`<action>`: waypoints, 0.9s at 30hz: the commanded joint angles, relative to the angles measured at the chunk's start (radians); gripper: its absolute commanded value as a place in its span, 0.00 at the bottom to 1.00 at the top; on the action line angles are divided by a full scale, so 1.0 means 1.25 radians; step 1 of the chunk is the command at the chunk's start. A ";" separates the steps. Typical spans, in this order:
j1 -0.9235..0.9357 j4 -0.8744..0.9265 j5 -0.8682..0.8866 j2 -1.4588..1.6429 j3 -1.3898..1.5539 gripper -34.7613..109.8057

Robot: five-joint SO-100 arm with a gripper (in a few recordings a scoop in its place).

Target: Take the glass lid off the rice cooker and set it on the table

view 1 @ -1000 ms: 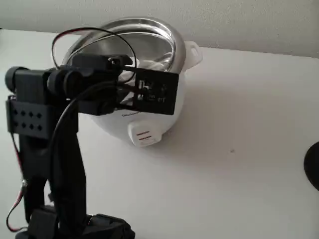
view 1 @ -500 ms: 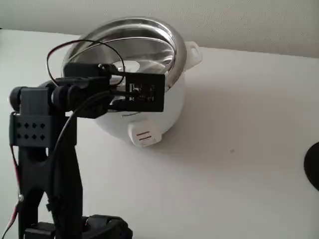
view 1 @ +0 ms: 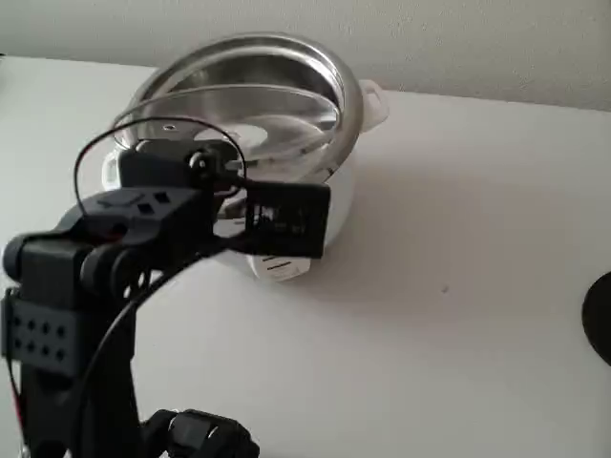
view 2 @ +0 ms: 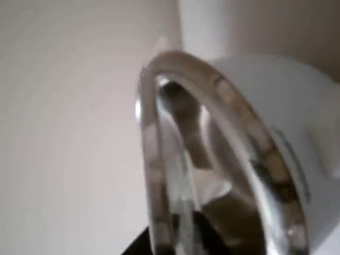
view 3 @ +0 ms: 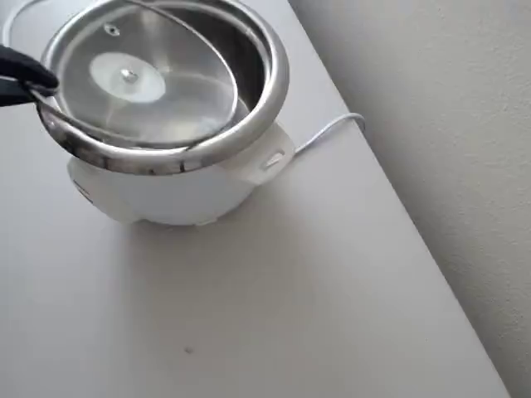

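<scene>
From overhead, the gripper pinches the glass lid's tilted rim — the fixed view shows this too.

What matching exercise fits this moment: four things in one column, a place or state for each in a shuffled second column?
Things:
1. glass lid
2. rice cooker
3. white cord
4. fingers

Places or states:
A. at the lid's left rim in the fixed view
B. standing on the table
C. tilted, one edge up, over the steel pot
D. running from the cooker toward the table's edge by the wall

Pairs: 1-C, 2-B, 3-D, 4-A
</scene>
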 commanded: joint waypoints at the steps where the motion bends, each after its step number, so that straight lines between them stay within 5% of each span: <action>1: 0.102 -0.090 0.039 0.140 -0.027 0.24; 18: 0.342 -0.158 -0.055 0.182 0.110 0.24; 27: 0.247 -0.323 -0.121 0.242 0.409 0.24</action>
